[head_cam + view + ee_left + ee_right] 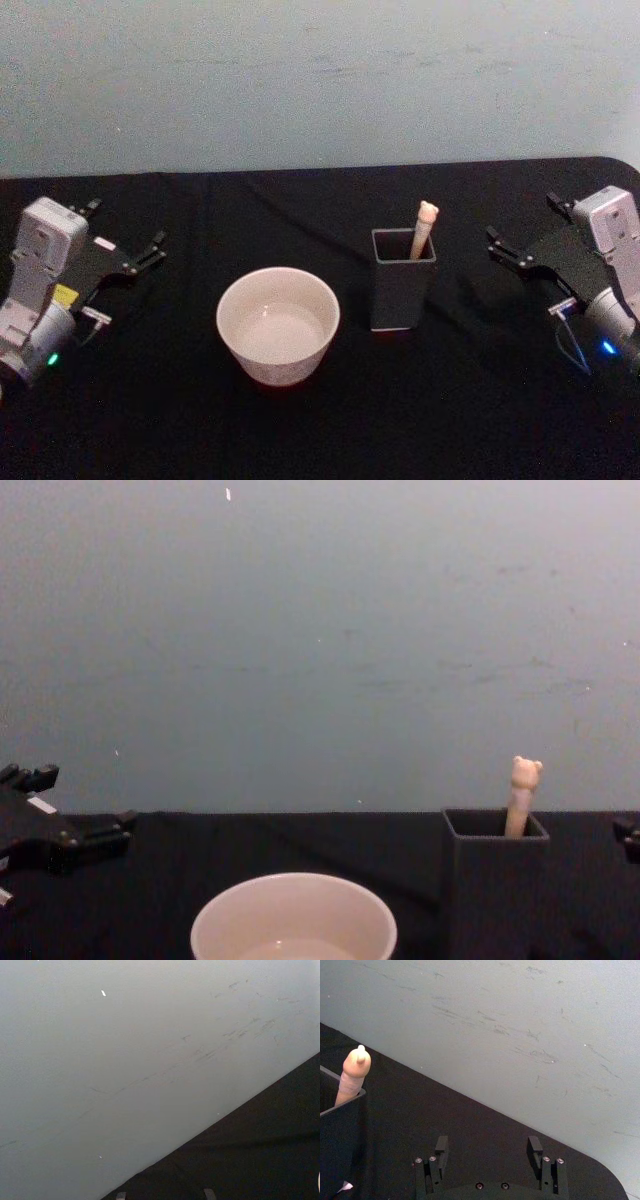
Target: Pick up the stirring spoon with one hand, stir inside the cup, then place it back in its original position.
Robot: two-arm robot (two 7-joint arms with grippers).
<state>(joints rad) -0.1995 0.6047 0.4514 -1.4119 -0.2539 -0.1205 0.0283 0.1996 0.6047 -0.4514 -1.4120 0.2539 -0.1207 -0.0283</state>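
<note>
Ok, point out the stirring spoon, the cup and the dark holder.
stirring spoon [422,232]: head view, on its beige handle.
cup [280,372]: head view, on its front outer wall.
holder [402,300]: head view, on its front wall.

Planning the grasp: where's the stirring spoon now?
Head view: stirring spoon stands in the dark grey holder, right of the cup, nearer the right gripper.

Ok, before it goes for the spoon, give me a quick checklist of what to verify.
1. The stirring spoon stands in the holder, handle poking above its rim: ok.
2. The right gripper is open, empty, to the holder's right: ok.
3. The cup is upright, apart from the holder: ok.
4. The left gripper is open, parked far left of the cup: ok.
5. Liquid in the cup: cannot tell.
</note>
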